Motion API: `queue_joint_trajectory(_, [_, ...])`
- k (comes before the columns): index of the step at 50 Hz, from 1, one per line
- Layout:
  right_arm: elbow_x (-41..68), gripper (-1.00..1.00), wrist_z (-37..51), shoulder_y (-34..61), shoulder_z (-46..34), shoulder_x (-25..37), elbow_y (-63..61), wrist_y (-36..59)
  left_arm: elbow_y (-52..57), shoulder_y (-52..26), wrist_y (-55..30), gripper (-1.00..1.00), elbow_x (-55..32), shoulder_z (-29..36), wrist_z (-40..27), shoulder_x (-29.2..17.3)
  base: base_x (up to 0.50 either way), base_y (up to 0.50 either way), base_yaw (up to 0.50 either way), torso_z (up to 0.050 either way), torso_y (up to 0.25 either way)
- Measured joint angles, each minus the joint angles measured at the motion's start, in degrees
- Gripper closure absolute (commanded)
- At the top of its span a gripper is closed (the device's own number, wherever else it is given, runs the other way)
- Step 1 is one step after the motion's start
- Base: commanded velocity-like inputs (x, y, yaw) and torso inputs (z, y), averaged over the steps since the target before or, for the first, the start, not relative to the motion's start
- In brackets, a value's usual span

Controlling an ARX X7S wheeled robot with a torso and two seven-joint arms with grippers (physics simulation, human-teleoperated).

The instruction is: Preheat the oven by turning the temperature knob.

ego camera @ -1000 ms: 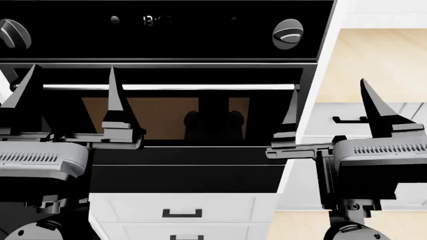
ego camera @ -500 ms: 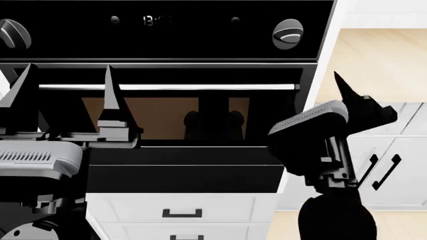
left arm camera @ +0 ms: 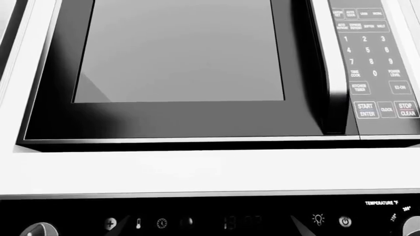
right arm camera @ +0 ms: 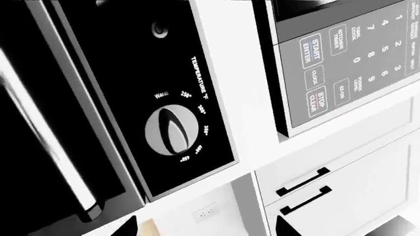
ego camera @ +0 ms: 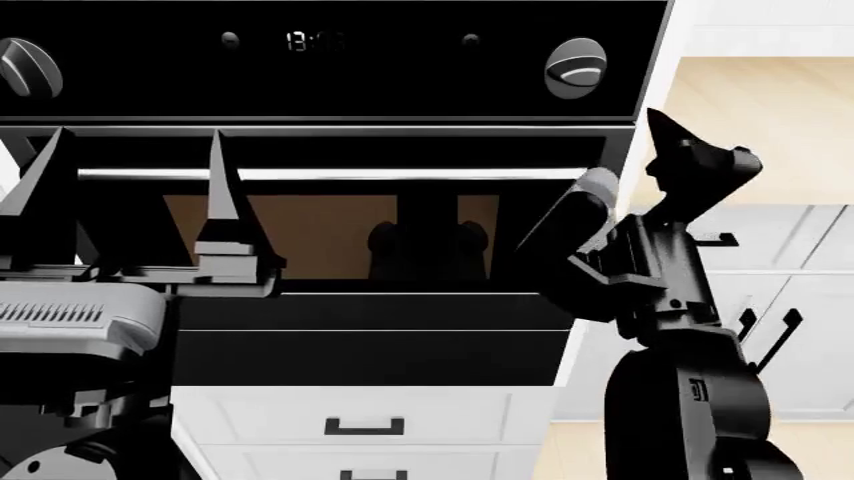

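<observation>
Readable markings: in the right wrist view the oven (right arm camera: pixel 98 98) panel carries "TEMPERATURE °F" and "Warm", with degree figures ringed round the temperature knob (right arm camera: pixel 172 130); the figures are too small to read with certainty. The microwave (right arm camera: pixel 341 64) keypad shows "START ENTER", "CLOCK", "STOP CLEAR", "KITCHEN TIMER", "POWER LEVEL" and "EZ-ON" beside number keys. The left wrist view repeats the keypad text and shows "TEMPERATURE °F" at the oven panel's edge, plus white icons. In the head view the panel digits (ego camera: pixel 315 41) are blurred and unreadable.

Location of task item: the temperature knob sits at the right end of the oven's black control panel in the head view, above the silver bar handle (ego camera: pixel 334 174). A second knob (ego camera: pixel 27 66) is at the panel's left end.

Arm pose: the right gripper (ego camera: pixel 687 150) is raised and rolled on its side, fingertip pointing upward, just right of the oven's edge and below the temperature knob, clear of it. Its jaws are open and empty. The left gripper (ego camera: pixel 134 200) is level in front of the oven window, fingers upright and spread apart, holding nothing.

White cabinet drawers (ego camera: pixel 367 425) with black handles lie below the oven.
</observation>
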Motion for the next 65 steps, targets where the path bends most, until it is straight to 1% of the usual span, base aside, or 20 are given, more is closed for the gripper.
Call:
queue_joint_trajectory(10, [-3.33, -1.00, -3.65, 3.50, -6.31, 1.23, 3.34, 2.66, -0.03, -0.04, -0.03, -1.00, -0.03, 0.17, -0.36, -0.24, 0.00, 0.00, 0.00, 0.000, 0.000])
queue_joint_trajectory(18, [-4.13, -1.00, -6.04, 5.96, -8.55, 1.41, 6.28, 2.94, 0.06, -0.09, -0.15, -1.00, -0.35, 0.11, -0.61, -0.47, 0.00, 0.00, 0.00, 0.000, 0.000])
queue_joint_trajectory(40, [-1.21, -1.00, -7.05, 8.74, -6.26, 0.83, 13.46, -1.99, -0.49, -0.29, 0.19, -1.00, -0.64, 0.50, -0.94, -0.88, 0.00, 0.00, 0.00, 0.000, 0.000])
queue_joint_trajectory(65, [1.99, -1.00, -8.41, 12.11, -5.47, -1.09, 21.59, -7.24, -0.56, 0.01, 0.61, -1.00, -1.05, 0.57, -1.27, -1.55, 0.00, 0.00, 0.00, 0.000, 0.000])
